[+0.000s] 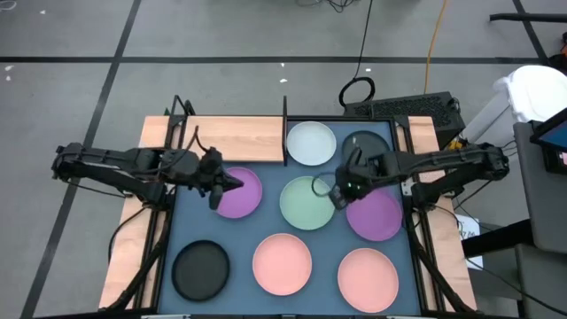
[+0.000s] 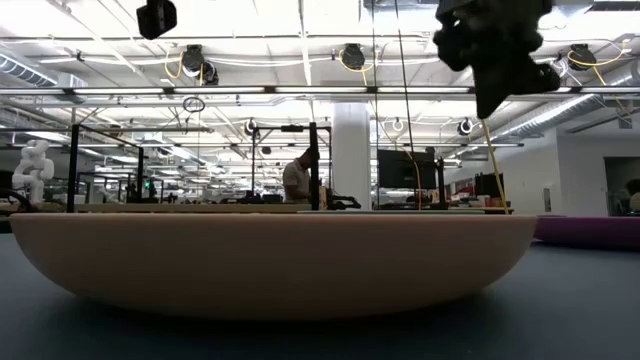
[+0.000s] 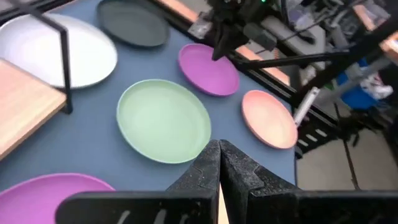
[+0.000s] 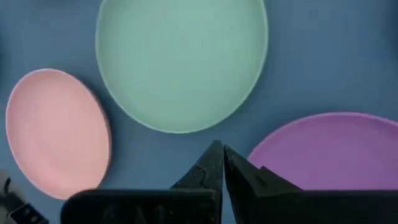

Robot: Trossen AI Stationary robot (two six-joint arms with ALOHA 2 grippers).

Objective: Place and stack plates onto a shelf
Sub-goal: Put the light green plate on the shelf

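Both grippers hang shut above the blue-grey mat, touching nothing. My left gripper [image 1: 232, 183] [image 3: 219, 152] hovers over the left purple plate [image 1: 241, 195]. My right gripper [image 1: 341, 197] [image 4: 217, 154] hovers between the pale green plate [image 1: 307, 202] [image 4: 180, 62] and the right purple plate [image 1: 376, 215] [image 4: 329, 155]. All plates lie flat on the mat: whitish [image 1: 311, 143], a black one [image 1: 368, 142] partly under the right arm, another black one [image 1: 200, 269], and two salmon pink ones [image 1: 283, 263] [image 1: 368, 279]. The light-wood shelf [image 1: 230, 137] sits at the far left and carries no plate.
Thin black posts [image 1: 284, 128] stand at the shelf's edges, one right beside the whitish plate. The low view is filled by a pink plate [image 2: 270, 260] close to the camera, and a person [image 2: 296, 180] stands far off in the room. Black frame rails run along both table sides.
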